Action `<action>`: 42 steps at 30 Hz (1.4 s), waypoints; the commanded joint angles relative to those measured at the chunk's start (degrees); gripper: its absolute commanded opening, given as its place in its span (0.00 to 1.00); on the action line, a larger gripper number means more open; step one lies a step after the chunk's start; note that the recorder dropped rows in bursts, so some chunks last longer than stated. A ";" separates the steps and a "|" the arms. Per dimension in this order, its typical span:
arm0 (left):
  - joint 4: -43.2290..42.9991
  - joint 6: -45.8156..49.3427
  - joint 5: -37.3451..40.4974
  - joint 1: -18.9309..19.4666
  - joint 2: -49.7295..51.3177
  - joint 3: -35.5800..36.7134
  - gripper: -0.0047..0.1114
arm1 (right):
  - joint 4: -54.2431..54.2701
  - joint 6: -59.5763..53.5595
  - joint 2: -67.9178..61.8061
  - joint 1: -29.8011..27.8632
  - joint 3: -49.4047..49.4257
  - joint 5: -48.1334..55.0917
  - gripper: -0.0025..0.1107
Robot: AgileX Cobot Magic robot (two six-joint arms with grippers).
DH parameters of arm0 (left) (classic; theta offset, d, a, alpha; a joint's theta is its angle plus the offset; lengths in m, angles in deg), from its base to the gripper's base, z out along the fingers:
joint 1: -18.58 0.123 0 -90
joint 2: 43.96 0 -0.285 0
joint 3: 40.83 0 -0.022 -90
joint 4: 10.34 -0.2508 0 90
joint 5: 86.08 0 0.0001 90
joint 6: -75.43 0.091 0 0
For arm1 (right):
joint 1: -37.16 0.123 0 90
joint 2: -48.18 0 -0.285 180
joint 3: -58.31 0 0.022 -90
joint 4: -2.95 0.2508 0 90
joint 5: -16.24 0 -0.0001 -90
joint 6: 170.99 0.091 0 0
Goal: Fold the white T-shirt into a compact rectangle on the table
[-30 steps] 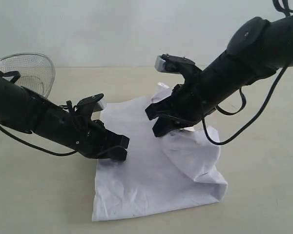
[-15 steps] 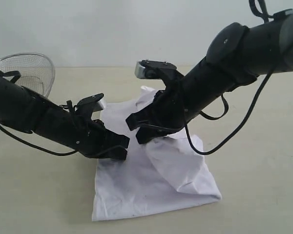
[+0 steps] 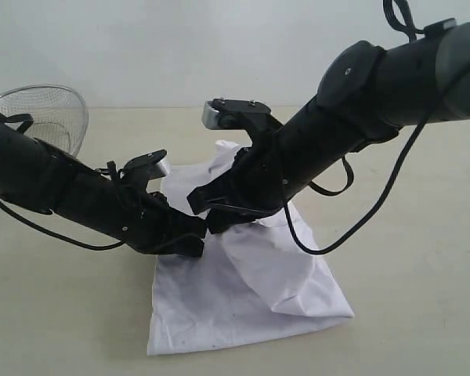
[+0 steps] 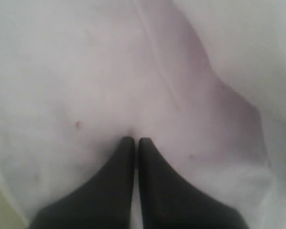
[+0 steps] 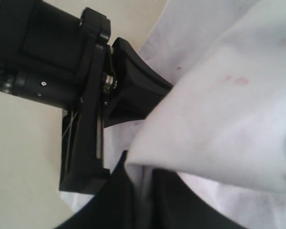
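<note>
We see the soft white cotton T-shirt (image 3: 243, 301) lying crumpled and partly folded at the middle of the pale beige matte worktop (image 3: 423, 258), spreading from the centre toward 6 o'clock. Its lower edge lies flat on the surface. A loose flap is lifted off the layer beneath and drapes down toward 4 o'clock.

The left gripper (image 3: 189, 235) comes in from 9 o'clock and sits low on the shirt's 9 o'clock edge. In the left wrist view its two black fingers (image 4: 119, 181) stand almost together, with only a thin slit between them and their tips (image 4: 136, 142) touching the cloth. We cannot tell whether any fabric is caught in that slit.

The right gripper (image 3: 207, 213) reaches down from 2 o'clock across the middle and ends just beside the left one. In the right wrist view its narrow jaws are clamped on a raised fold of the shirt (image 5: 214, 109), with the left gripper (image 5: 133, 95) close in front.

A round wire-mesh metal basket (image 3: 47, 113) stands tilted at 10 o'clock, well apart from the shirt.
</note>
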State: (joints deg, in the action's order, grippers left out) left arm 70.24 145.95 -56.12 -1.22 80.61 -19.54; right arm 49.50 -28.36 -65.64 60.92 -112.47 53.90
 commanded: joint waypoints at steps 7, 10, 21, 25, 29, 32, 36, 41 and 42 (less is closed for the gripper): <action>-0.28 0.20 -1.18 -0.27 0.60 -0.12 0.08 | 2.47 -0.81 0.16 0.18 -0.10 0.56 0.02; -1.01 0.32 -1.23 -0.16 0.60 -0.12 0.08 | 2.47 -1.30 0.18 0.18 -0.10 0.59 0.02; -6.06 -0.04 0.28 -0.16 -5.30 -0.12 0.08 | 2.20 -1.43 0.18 0.18 -0.10 0.27 0.02; -12.51 -6.06 -0.39 -0.08 -7.99 -0.12 0.08 | 2.20 -1.46 0.14 0.18 -0.10 0.80 0.02; -18.65 -11.66 -0.89 0.26 -9.84 -0.12 0.08 | 2.20 -1.56 0.14 0.18 -0.10 1.46 0.02; -20.26 -13.18 -0.59 1.40 -11.34 -0.12 0.08 | 2.20 -1.79 0.14 0.18 -0.10 2.04 0.02; -20.71 -14.09 0.06 2.94 -14.39 0.00 0.08 | 2.20 -1.95 0.14 0.18 -0.10 2.84 0.02; -23.55 -16.43 0.17 3.25 -17.37 0.57 0.08 | 2.31 -1.95 -0.50 0.47 -0.10 2.73 0.02; -23.66 -17.00 0.56 3.25 -17.74 0.57 0.08 | 2.31 -2.05 -1.03 0.84 -0.10 2.89 0.02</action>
State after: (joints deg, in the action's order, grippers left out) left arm 47.94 130.99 -56.63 1.92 64.26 -19.42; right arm 51.29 -29.69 -65.98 61.15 -112.47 56.04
